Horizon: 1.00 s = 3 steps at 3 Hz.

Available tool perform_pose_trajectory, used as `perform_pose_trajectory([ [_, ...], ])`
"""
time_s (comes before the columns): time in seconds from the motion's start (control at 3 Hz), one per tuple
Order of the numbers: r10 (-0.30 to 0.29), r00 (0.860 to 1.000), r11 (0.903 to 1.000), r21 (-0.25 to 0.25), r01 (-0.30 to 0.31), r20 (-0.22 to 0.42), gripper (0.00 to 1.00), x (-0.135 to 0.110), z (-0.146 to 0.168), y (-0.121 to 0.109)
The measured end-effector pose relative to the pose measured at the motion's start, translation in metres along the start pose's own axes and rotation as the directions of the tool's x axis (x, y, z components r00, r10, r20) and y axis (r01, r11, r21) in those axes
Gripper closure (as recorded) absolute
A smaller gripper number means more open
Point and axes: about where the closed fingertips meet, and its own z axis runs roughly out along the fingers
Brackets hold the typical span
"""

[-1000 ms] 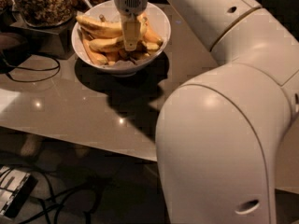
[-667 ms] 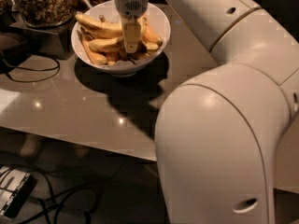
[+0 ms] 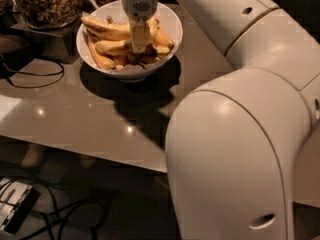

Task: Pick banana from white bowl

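Nearest the camera, the arm's bulky white joint (image 3: 235, 164) fills the right side, with cables (image 3: 60, 211) on the floor to the left. Past it, on the table (image 3: 75, 114), stands the bowl (image 3: 172, 26), heaped with bananas. The gripper (image 3: 141, 38) is down in the pile, at the right end of the long banana (image 3: 106, 29) lying across the top. Whether it is closed I cannot tell. I judge this to be the grasping step. Next comes a firm hold, then a straight lift clear of the rim. Behind stands a jar (image 3: 47, 4) of nuts. No writing is readable.

arm (image 3: 240, 149) reaches forward, jaws pointing straight down, upper centre
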Motion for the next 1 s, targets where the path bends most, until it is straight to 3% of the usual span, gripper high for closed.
perform_pose_trajectory([
  [0.33,0.000,1.000,1.0000,0.000,0.000,0.000,1.00,0.000,0.000,0.000],
  [0.67,0.000,1.000,1.0000,0.000,0.000,0.000,1.00,0.000,0.000,0.000],
  [1.0,0.005,1.000,0.9992,0.041,-0.005,0.006,1.00,-0.003,-0.011,-0.003],
])
